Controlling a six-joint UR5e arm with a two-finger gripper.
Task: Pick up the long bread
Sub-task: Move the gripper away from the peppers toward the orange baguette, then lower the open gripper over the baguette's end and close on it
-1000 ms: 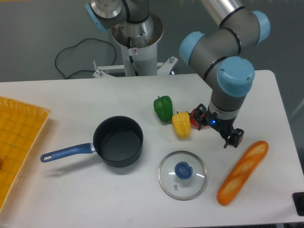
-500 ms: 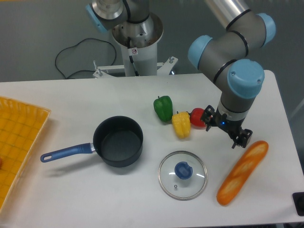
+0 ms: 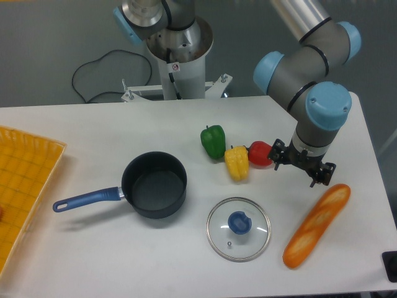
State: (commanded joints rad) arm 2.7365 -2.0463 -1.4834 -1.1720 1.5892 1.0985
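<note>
From my remote seat I see the gripper hanging over the right part of the white table, its black fingers pointing down with nothing between them; from this angle I cannot tell how wide the jaws stand. The long bread lies flat on the table at about five o'clock from the gripper, just beside it but apart, its upper rounded end close under the finger nearest it and its body running diagonally down toward seven o'clock, near the table's front right edge. At nine o'clock from the gripper sits a red pepper, touching a yellow bell pepper, and a green bell pepper stands just beside the yellow one at about ten o'clock from it. A glass lid with a blue knob lies flat at nine o'clock from the bread, near it but not touching. A dark saucepan with a blue handle sits uncovered farther left, handle pointing toward eight o'clock. A yellow tray occupies the table's left edge, partly cut off. Behind the table stands the arm's base column with a black cable looped on the floor beside it.
</note>
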